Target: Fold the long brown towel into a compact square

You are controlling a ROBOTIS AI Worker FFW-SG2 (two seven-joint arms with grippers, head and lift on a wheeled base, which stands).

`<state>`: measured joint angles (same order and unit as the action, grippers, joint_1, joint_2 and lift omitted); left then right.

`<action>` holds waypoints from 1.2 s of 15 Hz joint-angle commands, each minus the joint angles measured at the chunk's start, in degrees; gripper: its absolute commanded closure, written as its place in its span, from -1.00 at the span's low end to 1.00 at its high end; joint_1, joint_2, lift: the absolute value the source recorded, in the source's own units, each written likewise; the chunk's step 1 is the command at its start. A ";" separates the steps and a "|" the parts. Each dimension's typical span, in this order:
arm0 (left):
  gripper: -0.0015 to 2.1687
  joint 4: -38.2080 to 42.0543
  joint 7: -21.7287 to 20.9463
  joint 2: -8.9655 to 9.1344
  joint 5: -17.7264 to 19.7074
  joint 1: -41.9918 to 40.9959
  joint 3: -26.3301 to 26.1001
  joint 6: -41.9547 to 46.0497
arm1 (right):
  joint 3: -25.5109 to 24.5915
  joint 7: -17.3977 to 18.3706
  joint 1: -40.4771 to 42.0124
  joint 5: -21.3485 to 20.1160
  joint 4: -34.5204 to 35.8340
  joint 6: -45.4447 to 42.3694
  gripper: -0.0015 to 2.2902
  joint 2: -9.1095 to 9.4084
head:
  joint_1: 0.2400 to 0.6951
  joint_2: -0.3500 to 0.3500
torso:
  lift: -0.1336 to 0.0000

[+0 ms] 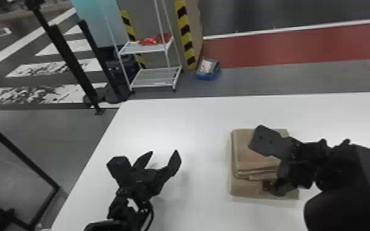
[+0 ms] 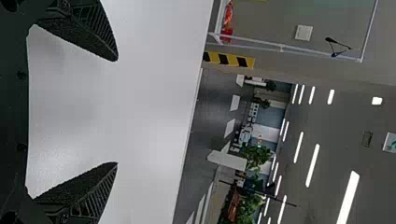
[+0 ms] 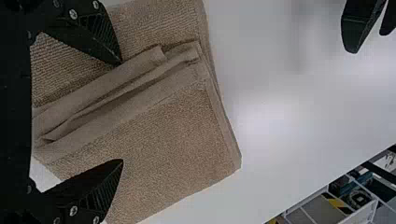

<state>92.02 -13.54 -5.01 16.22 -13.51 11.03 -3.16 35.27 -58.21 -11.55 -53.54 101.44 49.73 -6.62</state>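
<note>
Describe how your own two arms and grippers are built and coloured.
Mostly black. The right arm has a smooth, rounded housing; a thin black cable curves beside the left arm. The left gripper and right gripper have tapering, pointed jaws with ribbed sides, and small silver screws dot the right one.

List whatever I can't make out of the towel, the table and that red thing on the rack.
- Towel, right wrist view: cut off by the top and bottom edges, partly covered by the right gripper.
- Towel's right part, head view: partly behind that gripper and its arm.
- Table, head view: right and near sides cut off by the picture's edges.
- Red thing on the rack, head view: too small and blurred to identify.
</note>
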 commanded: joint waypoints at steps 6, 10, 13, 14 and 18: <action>-0.93 -0.17 -0.09 0.00 0.04 -0.03 0.04 0.04 | -1.08 0.64 -1.11 -0.42 -1.86 -0.38 -0.86 0.20 | 1.00 0.89 | -0.88; -0.93 -0.35 -0.09 0.00 0.12 -0.03 0.04 0.21 | -1.35 -0.33 -2.16 -0.51 -3.27 -0.38 -0.78 0.81 | 1.00 0.85 | -0.88; -0.93 -0.44 -0.18 0.00 0.21 -0.11 0.04 0.56 | -3.63 -1.29 -2.16 2.30 -1.07 -0.03 -0.54 1.69 | 1.00 0.85 | -0.88; -0.93 -0.44 -0.18 0.00 0.21 -0.11 0.04 0.56 | -3.81 -1.73 -2.25 2.30 -1.16 0.15 -0.46 2.22 | 1.00 0.85 | -0.88; -0.93 -0.26 -0.26 -0.09 0.12 -0.11 -0.05 0.56 | -4.51 -2.88 -2.34 3.10 -1.51 -0.20 0.23 2.22 | 1.00 0.89 | -0.88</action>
<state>91.68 -13.77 -5.06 16.36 -13.62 10.99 -2.60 30.91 -61.18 -13.84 -50.55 100.08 49.62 -4.45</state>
